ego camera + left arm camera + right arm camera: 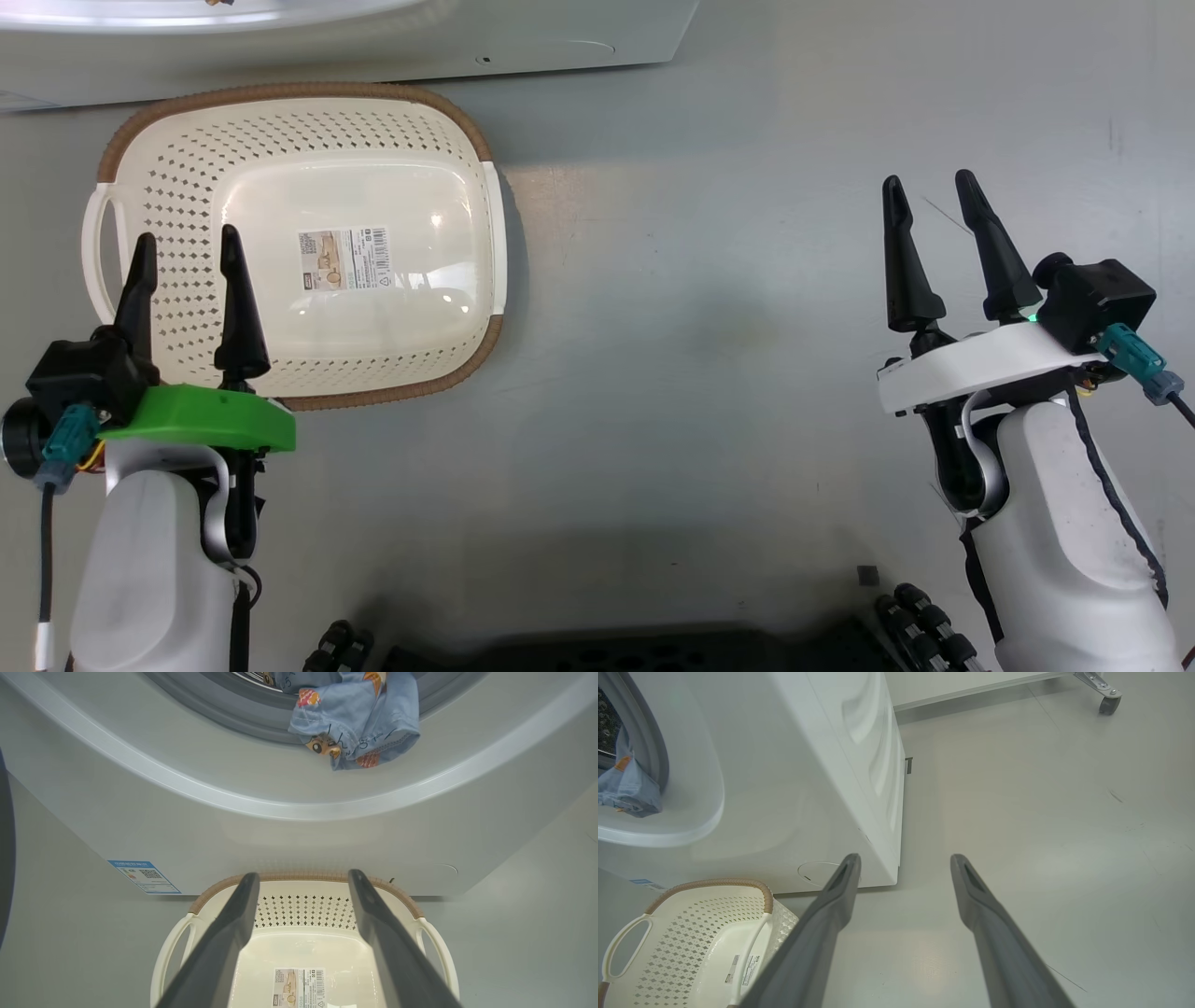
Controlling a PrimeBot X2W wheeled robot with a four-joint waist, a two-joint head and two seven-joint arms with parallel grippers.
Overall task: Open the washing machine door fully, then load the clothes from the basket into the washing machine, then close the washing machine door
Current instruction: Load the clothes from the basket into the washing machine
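Left claw (pixel 187 241): two dark fingers spread apart with nothing between them, held over the left near part of the basket (pixel 280 93), tips pointing toward the washing machine (pixel 280 844). Right claw (pixel 929 182): fingers likewise spread, gripping nothing, over bare floor (pixel 700 373) well to the right of the basket. Basket: cream-white, perforated walls, brown woven-look rim, white handle on each short side; upright on the floor just before the machine's front base; smooth bottom exposed, with a sticker (pixel 344 259) at its middle. Clothes (pixel 359 714): light blue fabric with orange-and-black cartoon print, bunched at the lower lip of the drum opening, part inside, part hanging out over the grey gasket (pixel 224 711). Washing machine: white front-loader; blue-bordered label (pixel 144 876) low on its front at the left, round service flap (pixel 817 873) low at the right. Caster wheel (pixel 1108 700): on the floor beyond the machine's right side.
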